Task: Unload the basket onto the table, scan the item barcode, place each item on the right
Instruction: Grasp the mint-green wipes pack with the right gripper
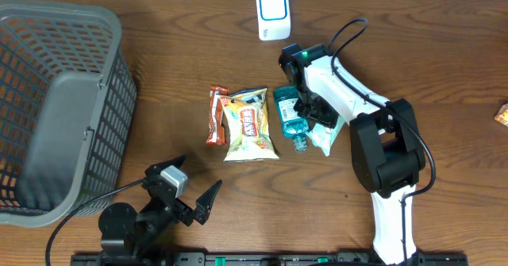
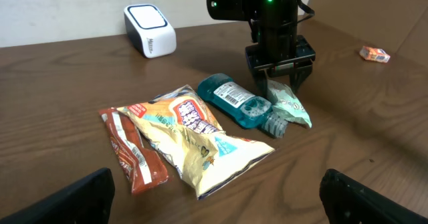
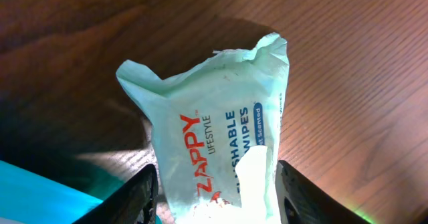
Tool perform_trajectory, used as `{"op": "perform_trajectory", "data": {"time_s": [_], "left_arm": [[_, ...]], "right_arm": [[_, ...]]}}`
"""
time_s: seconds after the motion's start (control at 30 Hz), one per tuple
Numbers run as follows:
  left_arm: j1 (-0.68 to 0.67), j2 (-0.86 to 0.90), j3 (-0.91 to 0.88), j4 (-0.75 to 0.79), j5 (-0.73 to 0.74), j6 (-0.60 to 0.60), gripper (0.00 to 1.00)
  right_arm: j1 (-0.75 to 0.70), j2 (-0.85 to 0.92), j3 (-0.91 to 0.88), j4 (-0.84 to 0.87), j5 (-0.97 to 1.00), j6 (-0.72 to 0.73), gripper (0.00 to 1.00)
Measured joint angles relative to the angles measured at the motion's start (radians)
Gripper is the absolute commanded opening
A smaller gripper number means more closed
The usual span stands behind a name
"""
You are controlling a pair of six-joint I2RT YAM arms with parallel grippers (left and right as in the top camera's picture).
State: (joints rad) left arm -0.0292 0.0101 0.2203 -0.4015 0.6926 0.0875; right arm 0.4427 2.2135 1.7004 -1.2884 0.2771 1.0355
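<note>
Green wipes pack (image 3: 214, 144), label readable only by wrist camera, sits inside the right claw (image 3: 217, 184), grip unclear. Overhead adds one basket (image 1: 59, 12); left claw (image 1: 200, 172) spread.

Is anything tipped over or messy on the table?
Yes. The blue mouthwash bottle lies on its side instead of standing, right next to the wrinkled wipes pack. A small orange item also sits far off by itself.

Occlusions, right wrist view mostly
Near end of the wipes pack (image 3: 214, 137) runs off frame between the fingers (image 3: 140, 197) of the right gripper (image 3: 217, 200); contact unclear, print partly cut. The bottle (image 3: 40, 190) left of the tool is a blurred teal corner. From overhead, the gripper covers most of the pack.
</note>
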Motion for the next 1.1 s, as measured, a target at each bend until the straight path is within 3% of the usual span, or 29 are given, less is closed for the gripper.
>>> {"op": "perform_trajectory", "data": {"time_s": [0.23,0.53,0.8,0.93,1.0,1.1], "left_arm": [[0.000,0.000,0.000,0.000,0.000,0.000,0.98],[0.000,0.000,0.000,0.000,0.000,0.000,0.98],[0.000,0.000,0.000,0.000,0.000,0.000,0.98],[0.000,0.000,0.000,0.000,0.000,0.000,0.98],[0.000,0.000,0.000,0.000,0.000,0.000,0.98],[0.000,0.000,0.000,0.000,0.000,0.000,0.98]], "right_arm": [[0.000,0.000,0.000,-0.032,0.000,-0.025,0.60],[0.000,0.007,0.000,0.042,0.011,-0.037,0.46],[0.000,0.065,0.000,-0.061,0.011,-0.044,0.40],[-0.001,0.068,0.000,-0.061,0.011,-0.051,0.21],[-0.001,0.069,0.000,-0.050,0.011,-0.055,0.01],[-0.001,0.069,0.003,-0.047,0.016,-0.049,0.01]]}}
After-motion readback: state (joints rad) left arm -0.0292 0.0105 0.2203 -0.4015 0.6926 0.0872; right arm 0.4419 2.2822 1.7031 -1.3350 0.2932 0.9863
